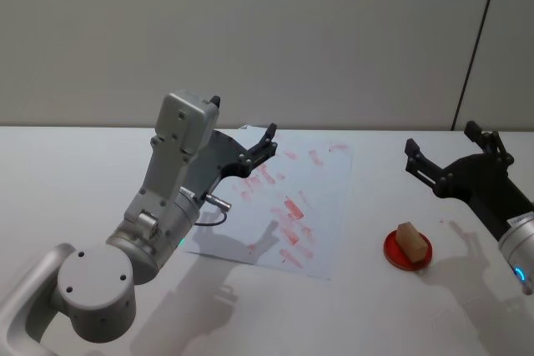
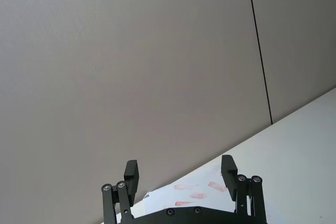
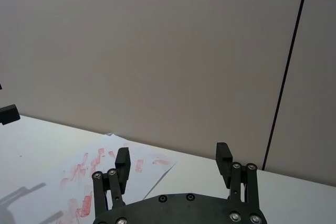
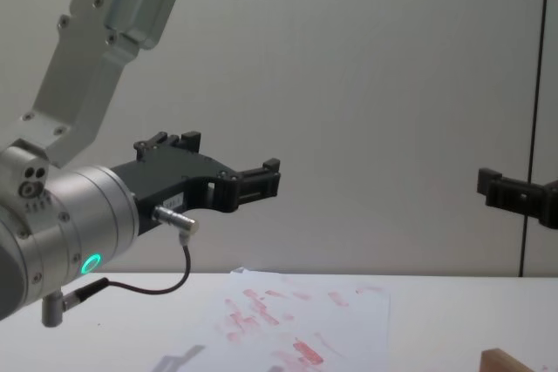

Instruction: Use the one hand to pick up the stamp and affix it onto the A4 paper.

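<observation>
Wooden and light brown, the small stamp (image 1: 408, 239) block sits in a round red dish (image 1: 390, 250) on the counter (image 1: 83, 172), right of the red-printed paper (image 1: 325, 206). The right end effector (image 1: 440, 141) hovers beyond it, spread and empty. The left end effector (image 1: 269, 141), also spread, hangs over the paper. The chest view shows its green wrist light (image 4: 90, 262).

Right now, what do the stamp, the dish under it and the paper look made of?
The stamp looks like bare wood: light brown, matte, blocky. The dish is red, round and shallow, maybe plastic or an ink pad; I cannot tell which. The paper is a thin white matte sheet, carrying red prints.
</observation>
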